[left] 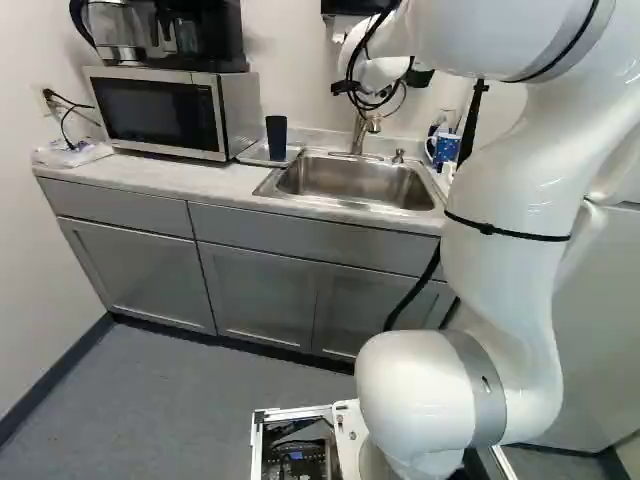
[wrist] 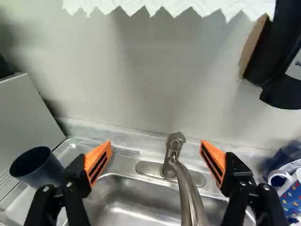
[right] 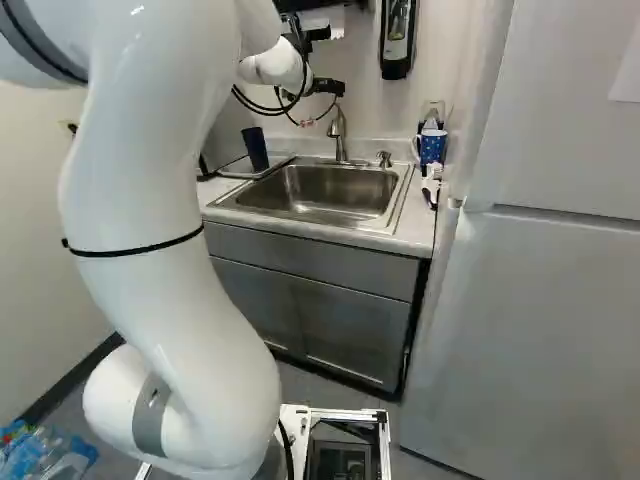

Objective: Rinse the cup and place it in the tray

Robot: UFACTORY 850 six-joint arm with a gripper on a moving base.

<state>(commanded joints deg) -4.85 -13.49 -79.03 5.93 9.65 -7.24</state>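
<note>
"How's the pincer point(right: 325, 88)?"
"Wide open, gripping nothing; the faucet point(wrist: 175, 157) shows ahead, between its fingers."
"And the dark blue cup point(left: 276, 138)?"
"Upright on the tray point(right: 232, 169), left of the sink point(left: 350, 182) in both base views."
"Any writing?"
"Print on the black dispenser point(wrist: 273, 61) above the sink, cut off in the wrist view."

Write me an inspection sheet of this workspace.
Surface: pale counter with a steel sink set in it.
Job's things: dark cup upright on the tray beside the sink; faucet at the sink's back.
Clutter: blue patterned mug on the sink's other side, small items around it.
Gripper: open, holding nothing, over the sink area.
Cables: black loops near the arm's wrist; cords by the microwave.
Surroundings: white refrigerator at right.
</note>
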